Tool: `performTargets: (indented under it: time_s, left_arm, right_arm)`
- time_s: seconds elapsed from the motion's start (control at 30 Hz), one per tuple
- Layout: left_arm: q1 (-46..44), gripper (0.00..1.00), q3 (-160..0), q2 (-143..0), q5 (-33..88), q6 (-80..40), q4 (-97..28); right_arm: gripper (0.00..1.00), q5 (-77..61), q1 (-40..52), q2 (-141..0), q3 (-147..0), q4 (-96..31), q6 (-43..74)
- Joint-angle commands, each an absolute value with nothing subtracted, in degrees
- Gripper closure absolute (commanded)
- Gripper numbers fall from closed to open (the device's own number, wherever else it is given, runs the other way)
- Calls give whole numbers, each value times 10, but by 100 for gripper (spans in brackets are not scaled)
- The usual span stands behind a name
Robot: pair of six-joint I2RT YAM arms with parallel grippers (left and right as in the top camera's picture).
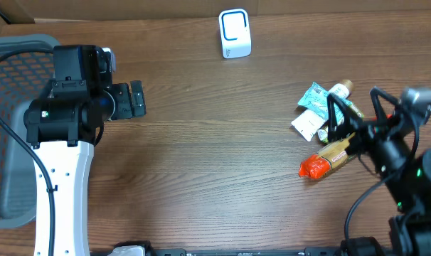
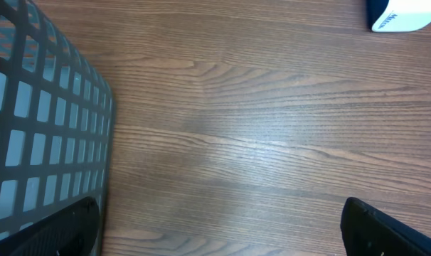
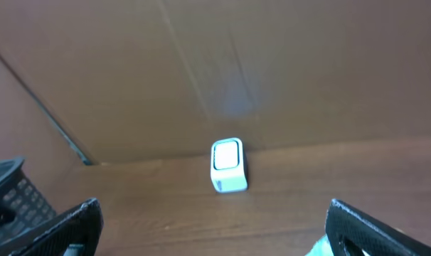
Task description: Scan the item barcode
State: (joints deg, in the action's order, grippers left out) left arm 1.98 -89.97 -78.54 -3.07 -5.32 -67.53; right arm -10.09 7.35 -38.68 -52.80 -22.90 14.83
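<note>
Wood-grain laminate desk [image 1: 215, 163], matte, backed along its far edge by a plain cardboard wall [image 3: 272, 64]. Scanner [image 1: 235, 33] stands at the middle of the far edge: a small rounded white block with a blue-rimmed window. It faces the open desk, presumably so a barcode can be presented from the front. Items lie in a loose heap near the right edge. An orange-ended pouch [image 1: 316, 167], tan and crinkly along its body, lies nearest the front edge. Beyond it are a teal packet [image 1: 316, 96], a white sachet [image 1: 306, 125] and a small bottle [image 1: 341, 90] with a pale cap. Mostly flexible film, so I expect them to give under a pinch. Right fingers [image 3: 382, 229] are spread wide and hold nothing. From overhead they hang above the heap, while the wrist view looks across to the scanner. I cannot tell which item they are lined up on. Left fingers [image 2: 386, 231] are likewise spread and empty, over bare desk just beside a grey basket [image 1: 13, 50] of stiff, square-holed plastic mesh at the left edge. My guess is that it receives scanned goods. Judgement: no item picked yet, scan not begun.
</note>
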Motion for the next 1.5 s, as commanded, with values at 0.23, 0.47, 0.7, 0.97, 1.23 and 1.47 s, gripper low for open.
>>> performTargets:
  time_s: [0.23,0.47,0.7,0.97,1.23,1.47]
  left_arm:
    - [18,0,-909,-786,-34,-38,-673]
    - [18,1,-909,-786,-34,-38,-673]
    - [18,0,-909,-786,-34,-38,-673]
    - [18,0,-909,-786,-34,-38,-673]
    - [18,0,-909,-786,-34,-38,-673]
    - [18,0,-909,-786,-34,-38,-673]
  right_arm:
    - [0,-97,82,-226,-286,-12,145]
    - [0,-97,82,-115,-144,107,145]
    - [0,-97,85,-52,-53,180,145]
    - [0,-97,91,-28,-8,184,145]
    - [0,-95,96,-1,-4,131,145]
    - [0,-95,116,-1,-4,119,145]
